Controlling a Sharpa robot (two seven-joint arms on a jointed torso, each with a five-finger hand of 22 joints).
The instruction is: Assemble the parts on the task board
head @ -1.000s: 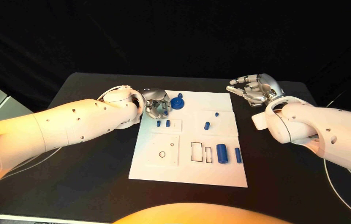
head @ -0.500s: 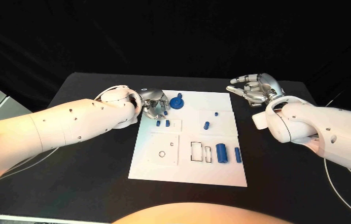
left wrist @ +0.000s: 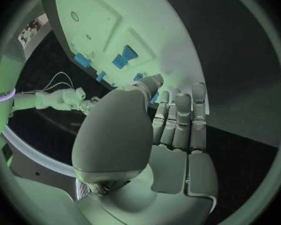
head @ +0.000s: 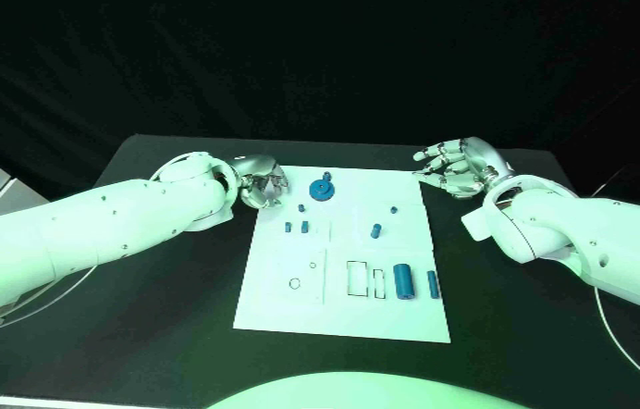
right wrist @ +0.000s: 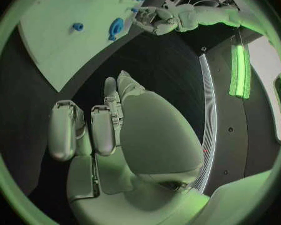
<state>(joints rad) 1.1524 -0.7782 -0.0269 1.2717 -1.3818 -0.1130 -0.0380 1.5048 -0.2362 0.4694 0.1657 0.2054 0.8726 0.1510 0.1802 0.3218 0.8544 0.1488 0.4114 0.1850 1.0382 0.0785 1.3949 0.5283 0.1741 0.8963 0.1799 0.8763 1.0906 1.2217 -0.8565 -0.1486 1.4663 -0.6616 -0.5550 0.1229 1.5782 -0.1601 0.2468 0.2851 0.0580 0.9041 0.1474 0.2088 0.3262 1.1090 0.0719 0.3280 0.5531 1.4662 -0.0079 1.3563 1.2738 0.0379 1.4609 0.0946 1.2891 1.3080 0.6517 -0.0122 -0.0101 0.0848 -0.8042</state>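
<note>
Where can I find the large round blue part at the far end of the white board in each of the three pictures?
Head view: the round blue part stands at the far end of the task board, beside the left hand.
Left wrist view: I cannot tell it apart among the blue pieces past the fingers.
Right wrist view: round blue part, near the left hand.
Shared landmark: the task board.

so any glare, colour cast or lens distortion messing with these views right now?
Head view: green cast overall, white task board evenly lit, no blown glare, small blue parts readable. Left wrist view: fisheye bends the board's edges; silver left hand blocks the middle. Right wrist view: bright green light strip, silver right hand up close.
</note>
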